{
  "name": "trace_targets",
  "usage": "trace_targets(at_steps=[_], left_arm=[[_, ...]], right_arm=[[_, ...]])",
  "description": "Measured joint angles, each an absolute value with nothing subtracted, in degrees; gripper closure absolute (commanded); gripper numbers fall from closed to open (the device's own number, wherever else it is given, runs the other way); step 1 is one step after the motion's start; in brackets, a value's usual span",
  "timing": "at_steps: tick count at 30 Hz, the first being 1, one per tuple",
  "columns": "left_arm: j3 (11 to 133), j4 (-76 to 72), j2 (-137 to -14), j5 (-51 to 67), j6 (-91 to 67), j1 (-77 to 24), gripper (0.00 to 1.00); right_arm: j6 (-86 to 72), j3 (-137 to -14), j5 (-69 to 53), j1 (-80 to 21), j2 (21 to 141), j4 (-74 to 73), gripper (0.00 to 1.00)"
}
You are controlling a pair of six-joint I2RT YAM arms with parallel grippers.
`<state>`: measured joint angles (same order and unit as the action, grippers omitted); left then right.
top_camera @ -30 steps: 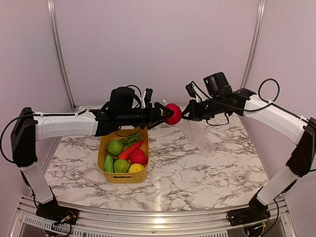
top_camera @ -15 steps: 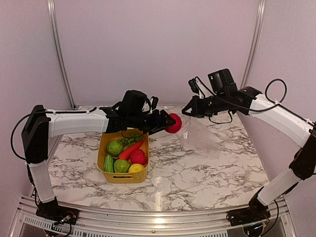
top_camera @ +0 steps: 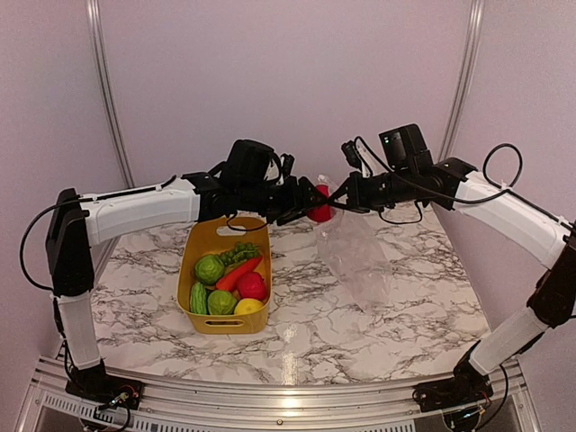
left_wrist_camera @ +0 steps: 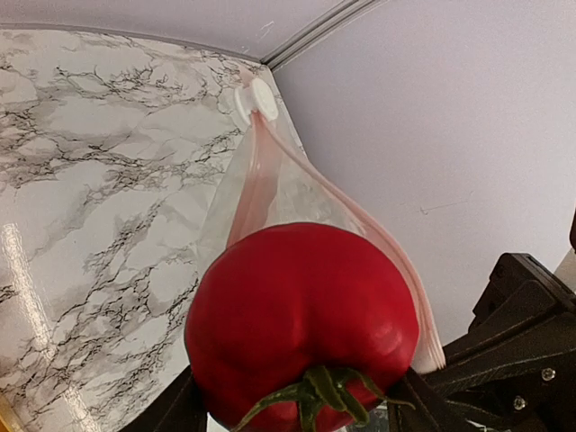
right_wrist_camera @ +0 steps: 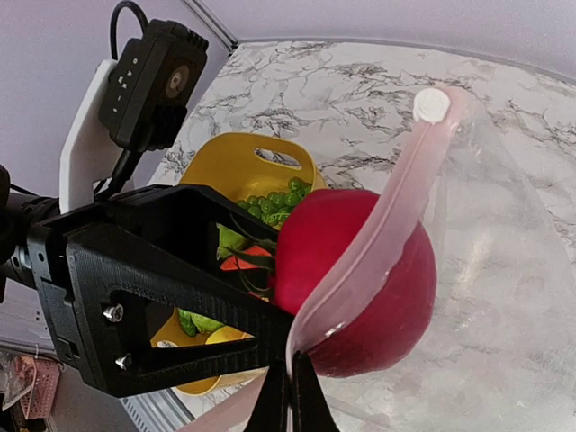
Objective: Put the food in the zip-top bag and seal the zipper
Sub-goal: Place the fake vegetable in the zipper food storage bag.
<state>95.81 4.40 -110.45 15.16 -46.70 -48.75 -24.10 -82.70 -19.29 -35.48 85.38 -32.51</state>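
The marbled surface (top_camera: 405, 306) takes up most of the view. The clear zip-top bag (top_camera: 355, 256) hangs slanting from the air, its lower end down by the surface. To its left sits a yellow bin (top_camera: 200, 243) with the rest of the toy food (top_camera: 225, 283) inside. The left tool (top_camera: 309, 207) is clenched around the red tomato (left_wrist_camera: 301, 310), holding it aloft right at the bag's mouth. The right tool (right_wrist_camera: 290, 400) pinches the zipper (right_wrist_camera: 378, 238), and that strip lies across the tomato.
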Motion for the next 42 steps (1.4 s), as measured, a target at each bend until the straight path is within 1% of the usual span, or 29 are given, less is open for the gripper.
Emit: trace_targets(at_steps=[2,4,5,8,17,26,30,35,42], left_arm=[[97.1,4.6,-111.48,15.27,-47.64,-48.73,0.52],[97.76,4.89,-112.44,15.35,-48.34,-48.8,0.47],[97.93,5.39,-112.84,15.35,-48.51,-48.86,0.46],[99.59,7.73,-113.95,14.9,-48.62,-49.23,0.46],[100.79,14.59,-114.13,14.66,-47.27,-49.82,0.55],[101.3,23.42,-113.93,11.11,-43.83,-50.0,0.63],[97.86,20.47,-110.54,10.22,-43.64,-50.11,0.7],[93.27,14.04,-104.77,10.22,-44.51,-50.22,0.71],[93.69,9.89,-106.13,11.0,-47.07,-49.87,0.74]], right_arm=[[-24.34,-82.7,-19.49,-35.48,85.38,-32.1,1.0],[-24.49,-82.7,-19.75,-35.48,85.38,-31.97,1.0],[-24.51,-82.7,-19.94,-35.48,85.38,-31.99,1.0],[-24.47,-82.7,-20.32,-35.51,85.38,-31.88,1.0],[-21.91,-82.65,-18.35,-35.51,85.27,-31.88,1.0],[-17.3,-81.95,-17.23,-35.51,85.27,-32.1,1.0],[-16.23,-79.57,-17.45,-35.51,85.27,-31.88,1.0],[-16.01,-77.45,-19.27,-35.55,85.27,-31.55,1.0],[-16.86,-77.43,-19.51,-35.59,85.25,-30.81,1.0]])
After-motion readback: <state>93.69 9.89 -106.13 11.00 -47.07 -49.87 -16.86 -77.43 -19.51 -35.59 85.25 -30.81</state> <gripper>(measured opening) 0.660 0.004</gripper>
